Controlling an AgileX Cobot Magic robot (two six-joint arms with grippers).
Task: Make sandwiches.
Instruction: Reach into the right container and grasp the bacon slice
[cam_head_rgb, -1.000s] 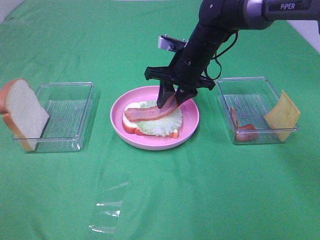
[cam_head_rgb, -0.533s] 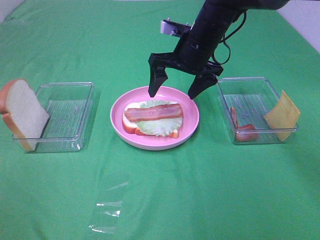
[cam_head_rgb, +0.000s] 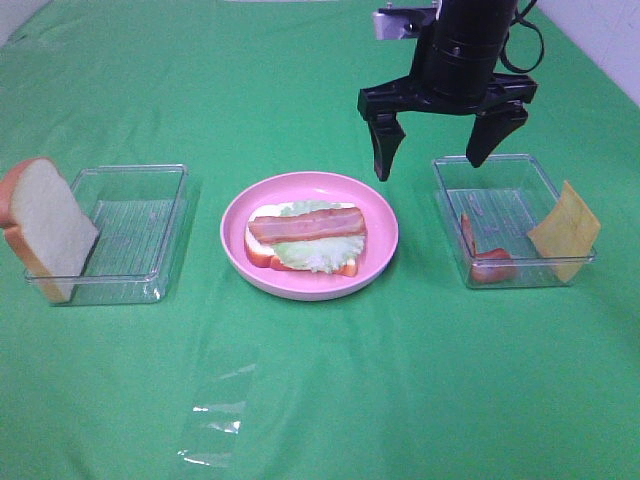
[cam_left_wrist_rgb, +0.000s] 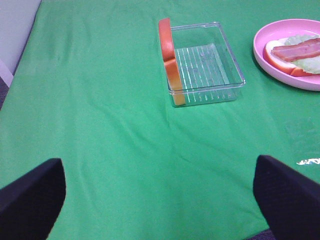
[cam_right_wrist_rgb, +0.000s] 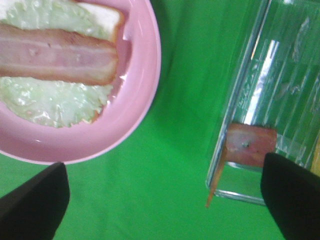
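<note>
Right jaws wide apart above gap between plate (cam_head_rgb: 232, 225) and right tray (cam_head_rgb: 530, 271); left jaws wide apart, left tray (cam_left_wrist_rgb: 210, 94) ahead.

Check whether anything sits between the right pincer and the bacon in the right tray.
Nothing visible does. The open right pincer hangs above the tray edge; the bacon lies uncovered, with the cheese leaning at the opposite wall.

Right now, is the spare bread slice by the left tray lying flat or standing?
Standing on edge, tilted: the bread slice leans at the end of the clear tray.
</note>
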